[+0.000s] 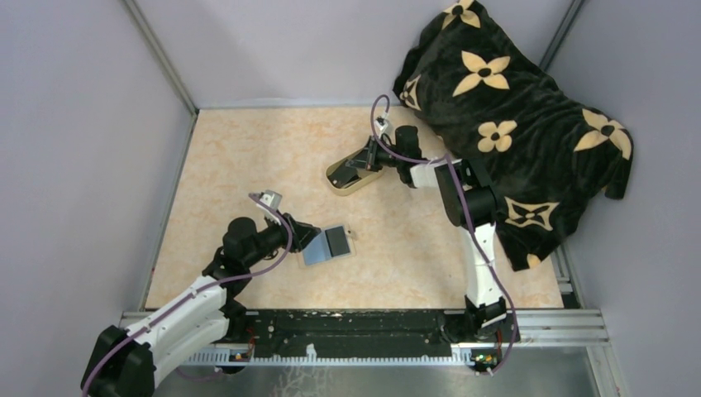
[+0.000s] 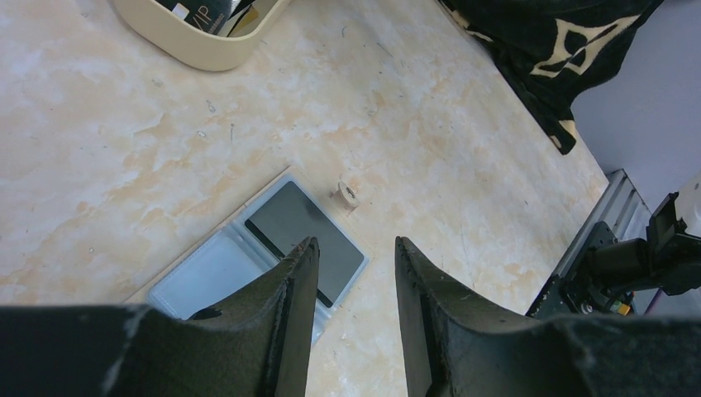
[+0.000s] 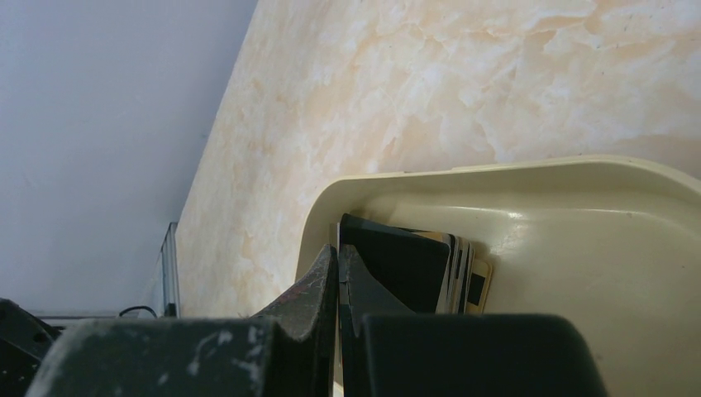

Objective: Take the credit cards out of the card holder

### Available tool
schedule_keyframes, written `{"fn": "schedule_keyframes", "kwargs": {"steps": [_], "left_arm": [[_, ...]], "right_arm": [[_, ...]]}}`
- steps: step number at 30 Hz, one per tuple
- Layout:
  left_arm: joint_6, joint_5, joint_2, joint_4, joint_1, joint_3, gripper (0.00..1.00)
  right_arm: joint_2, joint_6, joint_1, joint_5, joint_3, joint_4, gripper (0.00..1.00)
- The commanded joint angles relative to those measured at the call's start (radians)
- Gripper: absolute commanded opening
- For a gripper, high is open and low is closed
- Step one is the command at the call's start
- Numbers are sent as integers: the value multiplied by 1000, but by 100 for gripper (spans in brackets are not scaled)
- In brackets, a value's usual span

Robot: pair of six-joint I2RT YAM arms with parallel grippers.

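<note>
The card holder (image 1: 326, 246) lies open on the table, blue-grey faces up (image 2: 211, 273), its tan tab (image 2: 348, 195) pointing right. A black credit card (image 2: 302, 231) sits in its right pocket. My left gripper (image 2: 355, 248) hovers part open well above the table, nothing between the fingers; from above it (image 1: 310, 240) is at the holder's left side. My right gripper (image 3: 339, 250) is shut on the edge of a black credit card (image 3: 397, 265) inside the cream dish (image 3: 512, 169). Several more cards (image 3: 463, 273) lean behind it.
The oval cream dish (image 1: 335, 176) stands mid-table, its wall (image 2: 190, 45) at the top of the left wrist view. A black blanket with beige flowers (image 1: 512, 107) is heaped at the back right and reaches the table's right edge (image 2: 546, 50). Grey walls enclose the table.
</note>
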Motion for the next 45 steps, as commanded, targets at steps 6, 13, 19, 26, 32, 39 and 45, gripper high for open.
{"fn": "schedule_keyframes", "kwargs": {"steps": [6,13,19,26,32,39,45], "left_arm": [[17,18,17,24,3,-2,45],[18,22,17,23,4,3,44],[19,26,25,27,5,1,44],[17,38,44,50,3,2,44],[17,45,65,63,3,4,43],[19,45,76,71,4,5,43],[20,46,84,73,4,8,43]], "right_arm": [[-34,-55,4,23,-6,32,9],[-45,-75,4,35,-9,12,21],[-84,-159,3,70,-8,-89,28],[-150,-280,3,149,-13,-223,32],[-167,-321,4,200,-14,-271,32],[-168,-411,25,321,40,-398,22],[-151,-460,50,403,82,-458,7]]}}
